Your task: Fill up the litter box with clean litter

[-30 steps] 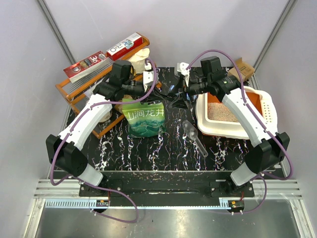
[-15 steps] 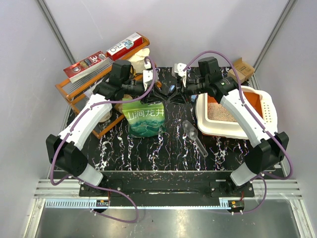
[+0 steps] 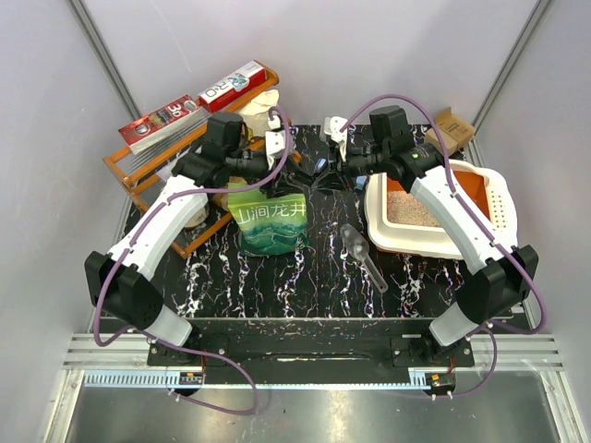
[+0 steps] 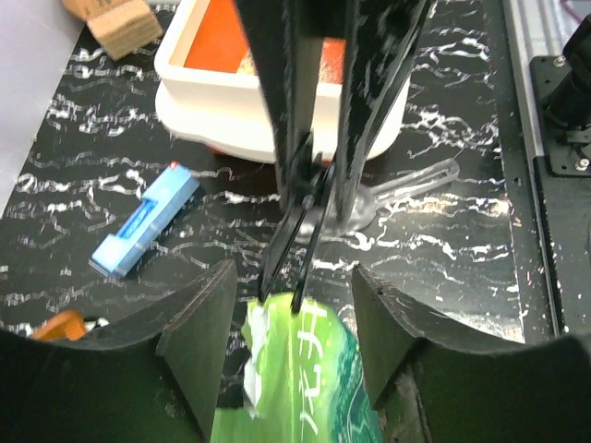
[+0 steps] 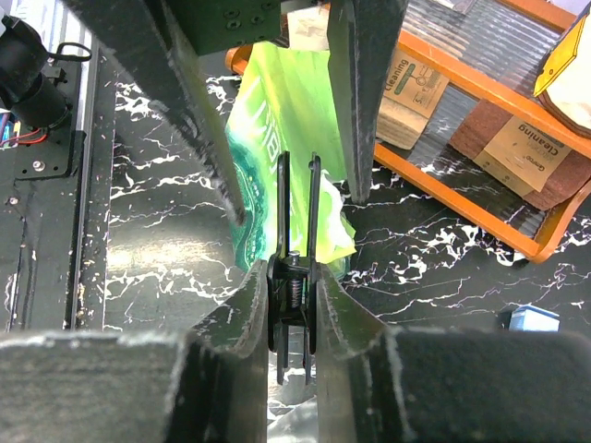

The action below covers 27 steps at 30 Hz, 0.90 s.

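From above: the left gripper (image 3: 280,155) hangs right over the top edge of the green pouch (image 3: 270,221). The right gripper (image 3: 334,152) faces it, tips close together, with a thin black clip (image 3: 311,169) between the two. The litter box (image 3: 399,242) sits just beside the right gripper on its outer side, with clean litter (image 3: 411,210) covering part of the orange floor. A clear scoop (image 3: 362,257) lies on the desk (image 3: 277,286) on the base side of the right gripper, near the box's white rim. An orange rack (image 3: 125,175) crowds the left gripper's outer side. The open room is the bare desk back toward the bases.

Left wrist now: this gripper is spread wide, and the pouch's top edge sits in the gap. Whether the pads touch it, I cannot tell. Straight ahead, the right gripper's fingers are drawn narrow around the clip, whose two prongs end just at the pouch's edge. A small blue box (image 4: 143,226) lies off to one side with bare desk around it.

Right wrist: jaws nearly together, pinching the clip at its spring, blades pointing forward at the pouch. Beyond it, the left gripper's fingers stand well apart on either side. The rack's orange rail runs close behind the pouch.
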Motion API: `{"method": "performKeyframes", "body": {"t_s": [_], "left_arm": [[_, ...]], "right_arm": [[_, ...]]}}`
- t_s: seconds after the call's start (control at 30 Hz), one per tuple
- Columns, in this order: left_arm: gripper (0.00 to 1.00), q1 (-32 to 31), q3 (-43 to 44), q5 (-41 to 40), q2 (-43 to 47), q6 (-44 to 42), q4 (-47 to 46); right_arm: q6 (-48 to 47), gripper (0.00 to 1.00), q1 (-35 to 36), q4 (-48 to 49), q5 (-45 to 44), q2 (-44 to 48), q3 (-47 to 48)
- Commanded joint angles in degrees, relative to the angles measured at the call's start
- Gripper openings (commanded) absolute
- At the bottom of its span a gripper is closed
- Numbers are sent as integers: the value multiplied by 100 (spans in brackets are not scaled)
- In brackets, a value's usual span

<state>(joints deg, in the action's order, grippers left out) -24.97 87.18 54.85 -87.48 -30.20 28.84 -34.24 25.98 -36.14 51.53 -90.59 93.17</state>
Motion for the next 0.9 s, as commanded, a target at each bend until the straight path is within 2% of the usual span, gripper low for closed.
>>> {"method": "performKeyframes", "body": {"t_s": [0.0, 0.13, 0.37, 0.53, 0.7, 0.87], "left_arm": [[58, 352, -209, -176, 503, -197, 52], [56, 581, -587, -194, 802, -582, 86], [48, 336, -869, -10, 838, -1945, 780], [47, 133, -773, -71, 514, -2535, 1070], [44, 63, -316, -71, -39, -3035, 1589], [42, 54, -227, -203, -322, -3247, 1704]], "right_arm": [[-249, 0, -23, -165, -64, 322, -26], [-259, 0, -84, -271, -344, 358, -228], [268, 0, -207, 89, -933, 287, -439], [453, 0, -260, 212, -1127, 287, -527], [567, 0, -286, 265, -1241, 489, -773], [611, 0, -348, 257, -1303, 665, -984]]}}
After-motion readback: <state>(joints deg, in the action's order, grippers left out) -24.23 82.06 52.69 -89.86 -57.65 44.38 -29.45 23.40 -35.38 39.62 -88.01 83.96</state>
